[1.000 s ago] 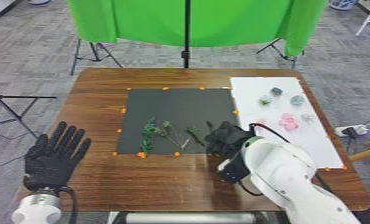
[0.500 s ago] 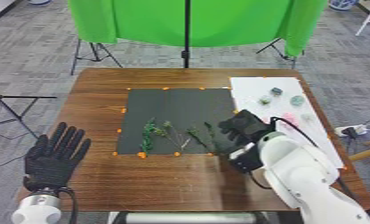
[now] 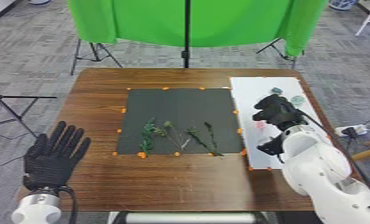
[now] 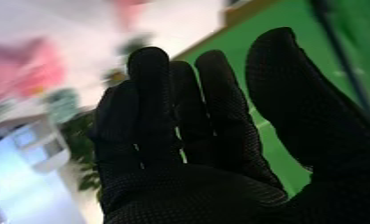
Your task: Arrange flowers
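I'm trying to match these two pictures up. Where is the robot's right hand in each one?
Head view: right hand, over the white sheet on the robot's right.
Right wrist view: the same hand, large in the foreground, fingers up.
Shared landmark: green cloth, beyond the table in one, behind the thumb in the other.

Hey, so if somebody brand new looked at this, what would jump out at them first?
Most likely the bright green cloth hanging beyond the far edge of the table. Next, the black-gloved right robot hand over the white sheet on the right. Then the green stems laid side by side on the near part of the dark sheet.
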